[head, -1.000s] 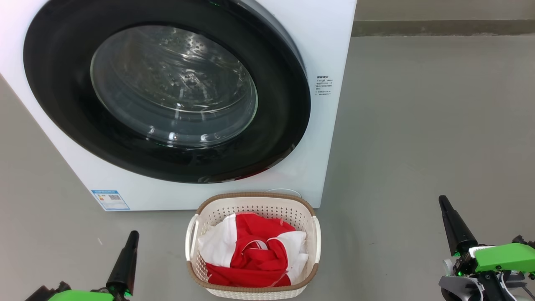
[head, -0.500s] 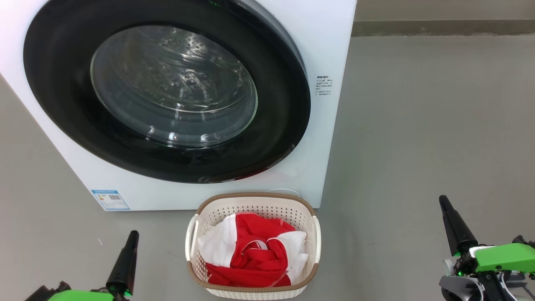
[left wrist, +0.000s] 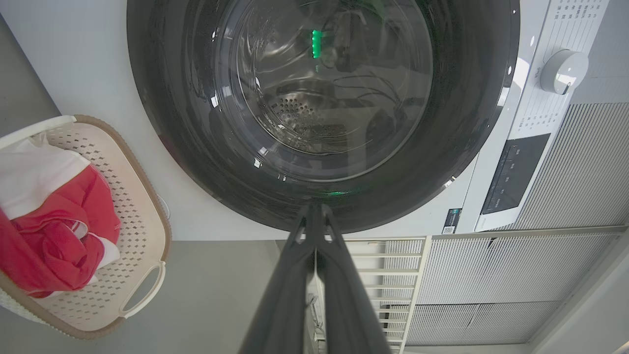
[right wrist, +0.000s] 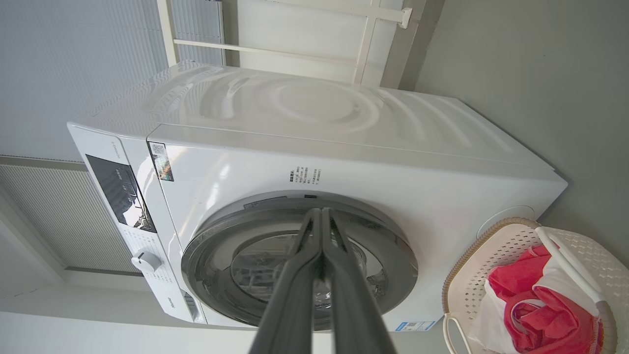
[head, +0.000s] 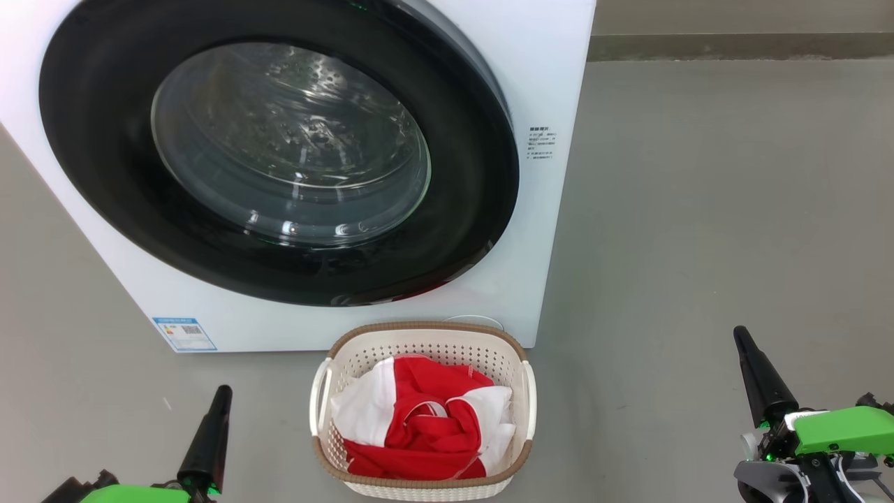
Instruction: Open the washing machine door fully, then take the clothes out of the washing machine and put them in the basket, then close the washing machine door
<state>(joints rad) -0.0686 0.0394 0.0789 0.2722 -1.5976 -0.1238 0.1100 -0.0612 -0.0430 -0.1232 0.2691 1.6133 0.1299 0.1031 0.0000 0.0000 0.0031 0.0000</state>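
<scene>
Grey floor (head: 698, 209): soft, light clothes (head: 426, 426) bunched in basket (head: 426, 326), best grabbed by a fold; left pincer (head: 223, 392) and right pincer (head: 739, 335) closed, empty.

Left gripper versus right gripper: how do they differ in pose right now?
In the head view the left gripper sits lower left, fingers leaning right; the right gripper sits lower right, tips higher up the picture, leaning left. Both are shut, empty and apart from the basket.

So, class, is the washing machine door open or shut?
Shut. The washing machine door lies flat against the front of the washing machine, seen best in the right wrist view.
</scene>
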